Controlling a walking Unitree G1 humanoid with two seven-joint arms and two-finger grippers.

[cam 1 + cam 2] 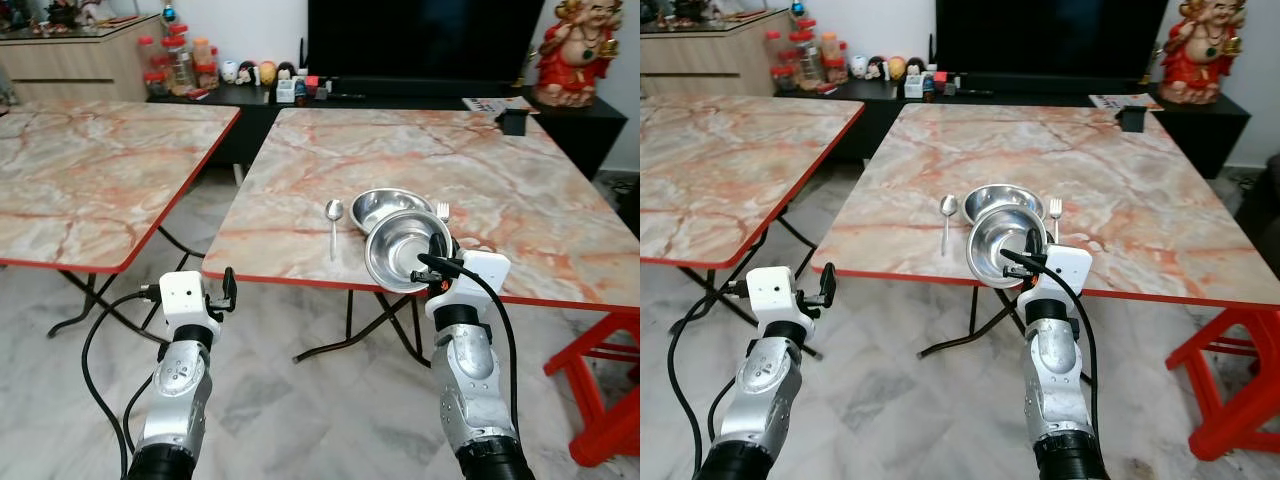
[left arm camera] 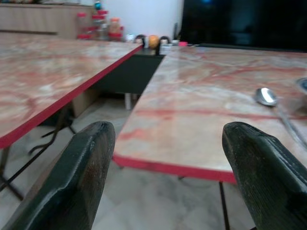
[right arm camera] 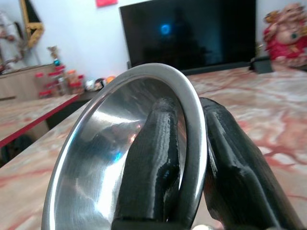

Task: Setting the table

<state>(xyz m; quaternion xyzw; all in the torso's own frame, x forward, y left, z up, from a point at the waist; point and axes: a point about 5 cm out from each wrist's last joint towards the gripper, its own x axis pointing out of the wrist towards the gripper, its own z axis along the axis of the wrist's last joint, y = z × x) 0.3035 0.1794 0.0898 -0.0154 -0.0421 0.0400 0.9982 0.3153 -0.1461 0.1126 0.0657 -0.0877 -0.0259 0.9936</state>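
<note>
The right gripper [image 1: 441, 258] has its jaws clenched on the rim of a steel bowl [image 1: 403, 250], one finger inside the rim and one outside, as the right wrist view shows [image 3: 192, 143]. The bowl is tilted with its hollow facing the robot, held over the near edge of the marble bench [image 1: 520, 180]. At the held bowl's 12 o'clock a second steel bowl [image 1: 385, 206] sits flat on the bench, partly hidden behind it. A spoon [image 1: 334, 222] lies at the second bowl's 9 o'clock, just beside it, handle pointing toward the robot. A fork [image 1: 443, 211] lies at that bowl's 3 o'clock, close against it, only its tines clear of the held bowl.

The left gripper [image 1: 226, 290] hangs in front of the bench's near edge, off the bench's left corner, with its jaws released and wide apart [image 2: 168, 158], grasping nothing.

A second marble bench [image 1: 90, 170] stands at the first one's 9 o'clock, apart from it. A red stool [image 1: 610, 380] stands on the floor at the robot's 3 o'clock.
</note>
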